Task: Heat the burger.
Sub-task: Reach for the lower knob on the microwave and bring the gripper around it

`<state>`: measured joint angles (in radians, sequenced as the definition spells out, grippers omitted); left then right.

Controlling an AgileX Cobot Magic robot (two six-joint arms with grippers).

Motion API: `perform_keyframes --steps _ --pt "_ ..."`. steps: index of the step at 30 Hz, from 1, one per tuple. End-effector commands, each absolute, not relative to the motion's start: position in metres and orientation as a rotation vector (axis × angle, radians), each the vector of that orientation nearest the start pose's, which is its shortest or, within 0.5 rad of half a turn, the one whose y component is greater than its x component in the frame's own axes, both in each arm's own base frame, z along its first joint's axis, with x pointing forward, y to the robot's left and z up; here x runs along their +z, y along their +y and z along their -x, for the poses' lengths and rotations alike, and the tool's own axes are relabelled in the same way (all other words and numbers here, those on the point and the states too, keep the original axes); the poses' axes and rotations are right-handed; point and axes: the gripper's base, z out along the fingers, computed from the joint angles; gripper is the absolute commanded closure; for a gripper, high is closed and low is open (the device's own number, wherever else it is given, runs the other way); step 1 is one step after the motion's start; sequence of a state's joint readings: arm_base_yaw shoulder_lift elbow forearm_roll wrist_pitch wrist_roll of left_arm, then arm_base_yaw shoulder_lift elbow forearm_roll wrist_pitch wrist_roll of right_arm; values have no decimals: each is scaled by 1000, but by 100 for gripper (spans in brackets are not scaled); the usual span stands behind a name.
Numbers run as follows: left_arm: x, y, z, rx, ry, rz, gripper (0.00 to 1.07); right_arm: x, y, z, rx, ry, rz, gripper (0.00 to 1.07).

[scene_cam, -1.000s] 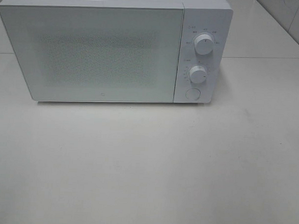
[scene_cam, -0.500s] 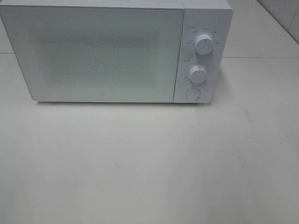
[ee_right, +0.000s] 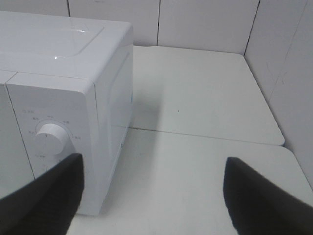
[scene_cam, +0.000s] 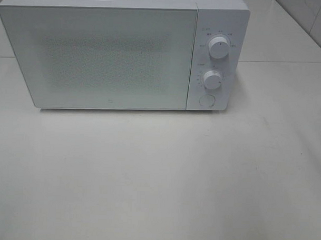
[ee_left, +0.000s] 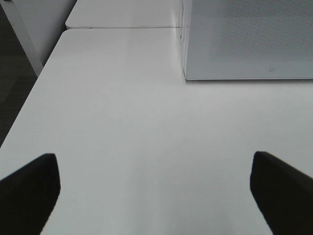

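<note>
The burger is out of sight; a white microwave [scene_cam: 110, 55], door shut, fills the upper frame, and the left gripper [ee_left: 156, 196] and right gripper [ee_right: 156, 200] show jaws wide, empty, above the surface [scene_cam: 158, 178].

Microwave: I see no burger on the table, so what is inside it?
Nothing inside can be seen. The microwave has its door shut, and the door's dotted white panel hides the cavity in every view. Whether any food sits in there cannot be told.
</note>
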<state>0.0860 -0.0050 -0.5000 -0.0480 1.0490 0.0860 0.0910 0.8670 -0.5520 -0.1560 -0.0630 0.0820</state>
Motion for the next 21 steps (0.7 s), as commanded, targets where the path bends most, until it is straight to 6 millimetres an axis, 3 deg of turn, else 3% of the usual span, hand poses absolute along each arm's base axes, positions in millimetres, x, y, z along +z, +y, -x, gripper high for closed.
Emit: perform_keyframes --steps 1,12,21 --pt "278 -4 8 58 1996 -2 9 304 20 -197 15 1655 185 31" --pt "278 -4 8 58 1996 -2 9 262 20 -215 -15 1638 129 31" --pt "278 -4 8 58 1996 -2 9 237 51 -227 -23 1663 155 31"
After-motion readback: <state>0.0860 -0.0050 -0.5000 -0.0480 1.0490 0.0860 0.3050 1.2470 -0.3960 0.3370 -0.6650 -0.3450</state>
